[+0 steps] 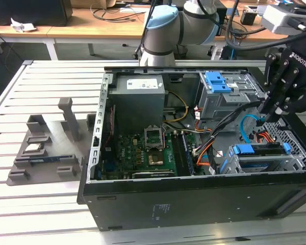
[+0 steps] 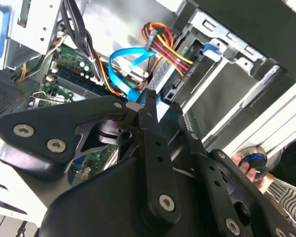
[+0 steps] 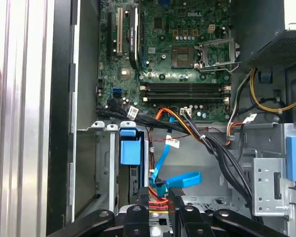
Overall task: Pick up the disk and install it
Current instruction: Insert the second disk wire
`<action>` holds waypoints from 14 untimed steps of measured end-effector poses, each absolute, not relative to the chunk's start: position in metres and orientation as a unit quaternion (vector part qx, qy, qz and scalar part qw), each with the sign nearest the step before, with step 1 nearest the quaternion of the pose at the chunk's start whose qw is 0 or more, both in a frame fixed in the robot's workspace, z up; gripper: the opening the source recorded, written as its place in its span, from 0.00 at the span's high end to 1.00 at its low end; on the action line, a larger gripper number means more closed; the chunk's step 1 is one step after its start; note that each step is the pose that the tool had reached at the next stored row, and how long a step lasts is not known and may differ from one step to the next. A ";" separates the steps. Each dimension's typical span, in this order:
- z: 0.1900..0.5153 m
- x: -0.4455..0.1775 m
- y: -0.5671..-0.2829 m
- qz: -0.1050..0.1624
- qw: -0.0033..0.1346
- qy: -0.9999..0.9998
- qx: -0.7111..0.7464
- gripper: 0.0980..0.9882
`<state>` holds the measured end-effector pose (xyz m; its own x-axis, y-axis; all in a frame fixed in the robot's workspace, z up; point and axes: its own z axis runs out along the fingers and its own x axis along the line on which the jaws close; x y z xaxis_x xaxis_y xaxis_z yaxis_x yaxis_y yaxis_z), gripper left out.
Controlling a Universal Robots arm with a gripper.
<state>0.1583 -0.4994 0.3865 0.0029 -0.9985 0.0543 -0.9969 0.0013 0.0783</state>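
The disk point(image 1: 260, 164) sits in the case's point(image 1: 194, 204) bay at five o'clock. The claw point(image 1: 268, 109) hovers above, part open, holding nothing. It looks stiff, heavy, shock-sensitive; grip the blue frame edges.

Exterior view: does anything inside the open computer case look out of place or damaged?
Nothing looks damaged or spilled. The only untidy thing is the blue cable, which loops loose above the bay holding the disk, right beside the gripper.
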 end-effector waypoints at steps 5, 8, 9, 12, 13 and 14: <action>0.372 0.154 -0.499 -0.008 0.047 -0.705 0.708 0.77; 0.371 0.153 -0.499 -0.008 0.047 -0.705 0.708 0.77; 0.371 0.153 -0.499 -0.008 0.047 -0.705 0.708 0.77; 0.371 0.153 -0.499 -0.008 0.047 -0.705 0.708 0.79; 0.371 0.153 -0.499 -0.008 0.047 -0.705 0.708 0.86; 0.371 0.153 -0.499 -0.008 0.047 -0.705 0.708 0.93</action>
